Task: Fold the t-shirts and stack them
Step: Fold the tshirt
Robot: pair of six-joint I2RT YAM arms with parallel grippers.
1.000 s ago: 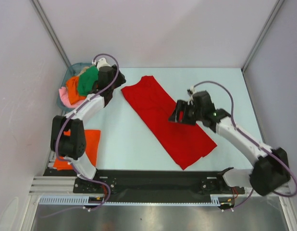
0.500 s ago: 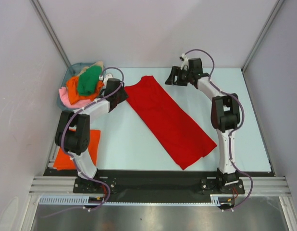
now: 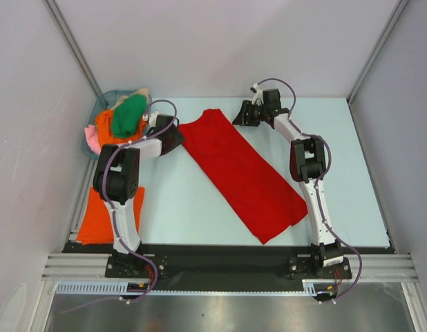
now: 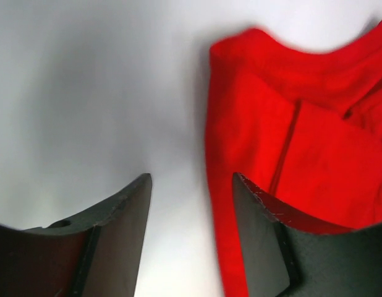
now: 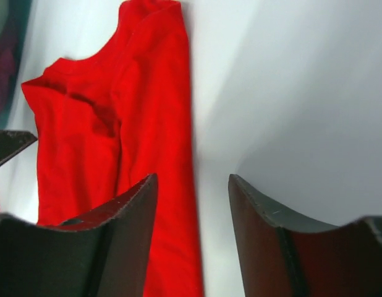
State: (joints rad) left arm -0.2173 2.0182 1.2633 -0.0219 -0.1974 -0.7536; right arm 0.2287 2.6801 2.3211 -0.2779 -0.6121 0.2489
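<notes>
Left tool (image 4: 191,179) and right tool (image 5: 192,179), spread, empty, each astride one far edge of red t-shirt (image 3: 241,176)

A: Centre of frame?
B: Red t-shirt (image 3: 241,173) folded long, diagonal. Left gripper (image 3: 173,138) beside its left corner, right gripper (image 3: 239,115) near its top end.
A: Left side?
B: Orange t-shirt (image 3: 96,218) flat, lower left. Basket (image 3: 106,98) upper left, green t-shirt (image 3: 128,116) on top.

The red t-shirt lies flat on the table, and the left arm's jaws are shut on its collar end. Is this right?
No. The red t-shirt lies flat on the table, but the left arm has its jaws open by the collar end, gripping nothing, as the left wrist view shows.
</notes>
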